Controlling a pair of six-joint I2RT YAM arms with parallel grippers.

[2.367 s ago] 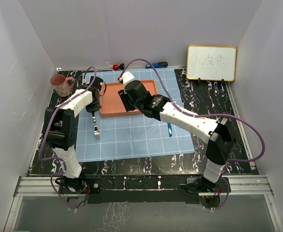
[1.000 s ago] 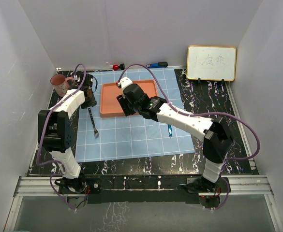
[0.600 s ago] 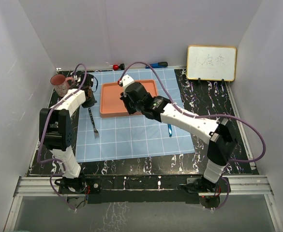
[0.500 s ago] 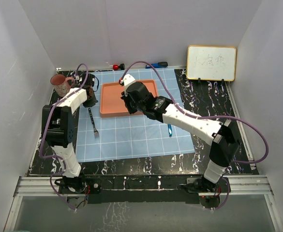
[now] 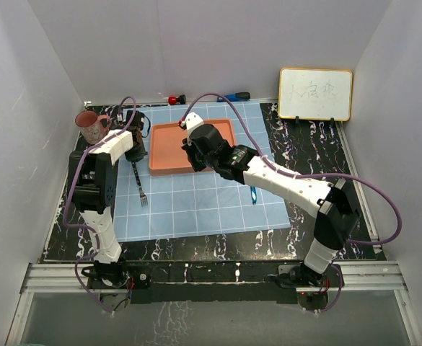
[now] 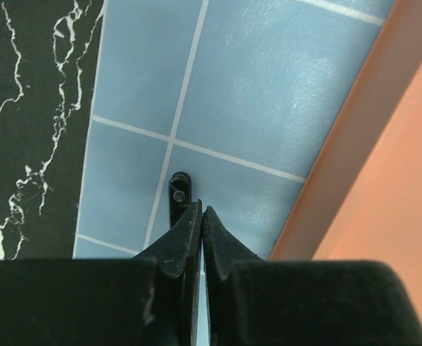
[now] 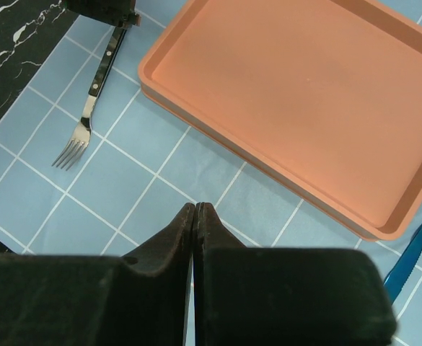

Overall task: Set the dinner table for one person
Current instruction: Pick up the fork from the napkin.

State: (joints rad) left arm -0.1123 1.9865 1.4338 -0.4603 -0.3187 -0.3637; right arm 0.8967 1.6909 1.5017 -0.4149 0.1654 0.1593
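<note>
Dinner table (image 6: 30, 108) — under left end effector (image 6: 202, 216)

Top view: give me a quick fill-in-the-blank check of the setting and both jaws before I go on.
The fork lies on the cloth, to the ____ of the tray.
The knife is ____ in colour.
The fork's tines point toward the ____ edge of the table.
On both the left gripper and the right gripper, the jaws are ____.
Missing words: left; blue; near; shut.
</note>
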